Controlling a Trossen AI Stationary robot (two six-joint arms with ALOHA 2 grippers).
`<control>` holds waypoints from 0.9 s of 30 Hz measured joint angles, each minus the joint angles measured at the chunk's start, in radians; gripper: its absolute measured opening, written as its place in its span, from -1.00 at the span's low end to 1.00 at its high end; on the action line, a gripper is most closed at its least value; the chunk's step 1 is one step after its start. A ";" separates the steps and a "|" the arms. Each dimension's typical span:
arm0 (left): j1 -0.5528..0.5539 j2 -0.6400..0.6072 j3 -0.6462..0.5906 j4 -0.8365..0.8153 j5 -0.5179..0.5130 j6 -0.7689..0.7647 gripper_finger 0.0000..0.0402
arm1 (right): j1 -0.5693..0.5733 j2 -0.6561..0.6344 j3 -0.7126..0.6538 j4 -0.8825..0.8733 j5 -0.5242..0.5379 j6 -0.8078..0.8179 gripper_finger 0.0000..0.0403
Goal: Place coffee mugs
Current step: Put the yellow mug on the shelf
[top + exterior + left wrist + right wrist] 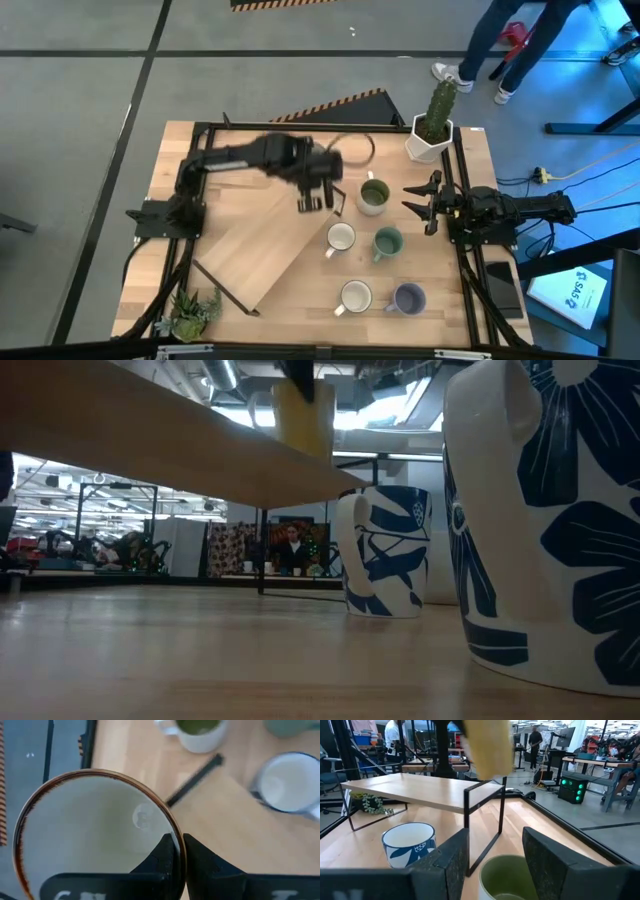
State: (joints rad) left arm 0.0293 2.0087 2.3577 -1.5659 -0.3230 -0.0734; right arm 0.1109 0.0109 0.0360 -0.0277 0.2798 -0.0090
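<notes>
Left claw (179, 855) pinches empty cream mug (95, 835) rim.

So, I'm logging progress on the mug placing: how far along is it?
Nothing looks placed yet: no mug sits on the wooden shelf. In hand: the left end effector is shut on the rim of a cream mug, held above the shelf's edge. Left: five mugs on the table, including the olive-lined one by the open, waiting right end effector.
</notes>
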 joint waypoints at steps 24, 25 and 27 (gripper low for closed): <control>-0.027 -0.305 -0.286 -0.002 0.113 -0.047 -0.92 | 0.000 0.000 0.000 0.010 0.131 -0.046 -0.12; -0.023 -0.333 -0.328 0.000 0.114 -0.047 -0.92 | 0.000 0.000 0.000 0.010 0.139 -0.049 -0.12; -0.010 -0.381 -0.396 0.021 0.099 -0.047 -0.92 | 0.000 0.000 0.000 0.011 0.151 -0.049 -0.12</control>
State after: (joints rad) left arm 0.0198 1.6274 1.9615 -1.5447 -0.2239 -0.1204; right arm 0.1111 0.0109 0.0360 -0.0169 0.4306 -0.0582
